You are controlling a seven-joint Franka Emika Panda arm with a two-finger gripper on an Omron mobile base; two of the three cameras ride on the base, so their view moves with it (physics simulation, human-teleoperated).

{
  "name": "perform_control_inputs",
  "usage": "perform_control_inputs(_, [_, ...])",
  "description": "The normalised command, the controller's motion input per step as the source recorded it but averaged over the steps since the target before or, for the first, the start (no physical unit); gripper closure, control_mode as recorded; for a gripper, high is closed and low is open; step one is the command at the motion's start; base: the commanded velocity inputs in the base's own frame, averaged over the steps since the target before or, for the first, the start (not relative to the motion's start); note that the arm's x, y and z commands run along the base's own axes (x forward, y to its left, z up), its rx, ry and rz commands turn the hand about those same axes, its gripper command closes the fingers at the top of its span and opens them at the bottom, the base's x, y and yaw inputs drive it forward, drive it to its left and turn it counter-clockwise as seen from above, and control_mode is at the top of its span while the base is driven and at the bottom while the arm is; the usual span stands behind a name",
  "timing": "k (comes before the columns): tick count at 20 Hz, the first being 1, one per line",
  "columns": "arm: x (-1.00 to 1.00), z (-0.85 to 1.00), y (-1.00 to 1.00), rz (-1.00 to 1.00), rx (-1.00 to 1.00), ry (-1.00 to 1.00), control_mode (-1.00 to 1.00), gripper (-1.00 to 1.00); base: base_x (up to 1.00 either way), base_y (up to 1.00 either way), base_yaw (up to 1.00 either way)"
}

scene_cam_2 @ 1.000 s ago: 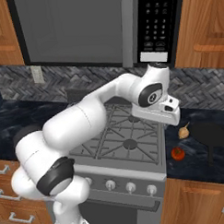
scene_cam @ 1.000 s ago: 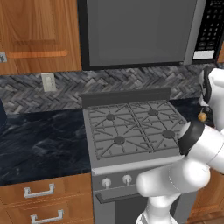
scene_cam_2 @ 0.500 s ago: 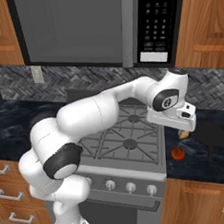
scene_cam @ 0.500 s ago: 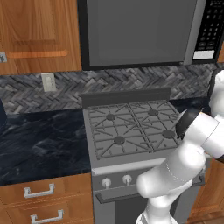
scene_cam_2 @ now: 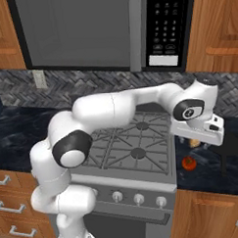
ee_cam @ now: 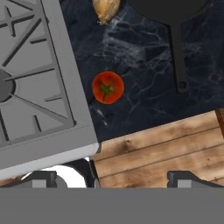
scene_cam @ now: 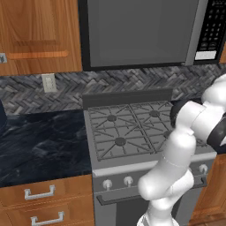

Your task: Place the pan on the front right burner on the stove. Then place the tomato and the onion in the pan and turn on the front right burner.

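Directly below jaws: tomato (ee_cam: 107,87)

One tomato (ee_cam: 107,87), one onion (ee_cam: 106,9), one pan (ee_cam: 176,39), all on the dark counter (ee_cam: 140,57). Four burner grates on one stove (scene_cam: 132,128). One microwave (scene_cam: 145,33) above.

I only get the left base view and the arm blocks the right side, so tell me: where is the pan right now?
Observer: The pan sits on the dark counter to the right of the stove, not on a burner. Its handle points toward the counter's front edge.
Operator: And the tomato?
Observer: The tomato lies on that same counter, close beside the stove's edge and apart from the pan.
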Motion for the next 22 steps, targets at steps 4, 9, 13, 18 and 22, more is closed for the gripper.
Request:
perform_control_inputs(4, [0.03,-0.08,-0.41,0.0,0.04,0.01,-1.0,-1.0,0.0,0.0,0.0])
perform_control_inputs(9, [0.07,-0.09,-0.33,0.0,0.01,0.0,-1.0,-1.0,0.0,0.0,0.0])
perform_control_inputs(13, [0.14,-0.08,-0.25,0.0,0.0,0.0,-1.0,-1.0,0.0,0.0,0.0])
perform_control_inputs(18, [0.14,-0.14,-0.18,0.0,0.0,0.0,-1.0,-1.0,0.0,0.0,0.0])
perform_control_inputs(22, [0.01,-0.31,-0.02,0.01,0.0,0.0,-1.0,-1.0,0.0,0.0,0.0])
